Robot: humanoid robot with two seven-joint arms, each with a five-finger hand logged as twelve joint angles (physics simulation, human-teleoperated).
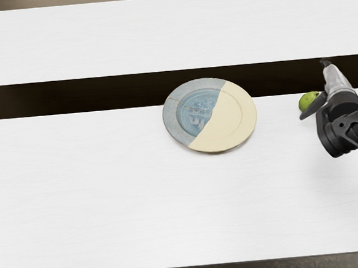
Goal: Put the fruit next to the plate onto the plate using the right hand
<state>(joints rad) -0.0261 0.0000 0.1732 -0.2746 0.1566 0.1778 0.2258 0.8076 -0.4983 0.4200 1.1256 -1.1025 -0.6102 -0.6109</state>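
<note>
The plate [247, 113] sits on the counter [134, 194] at its far edge, a little right of the middle, its back rim overlapping the gap [69, 96] that runs behind the counter. The fruit [307, 99] lies to the plate's right, apart from it and also at the far edge. My right hand [334, 105] is just right of the fruit and against it, my arm coming in from the right.

Simulated test scene: plain white table [109, 196], dark gap [69, 96] across it.
</note>
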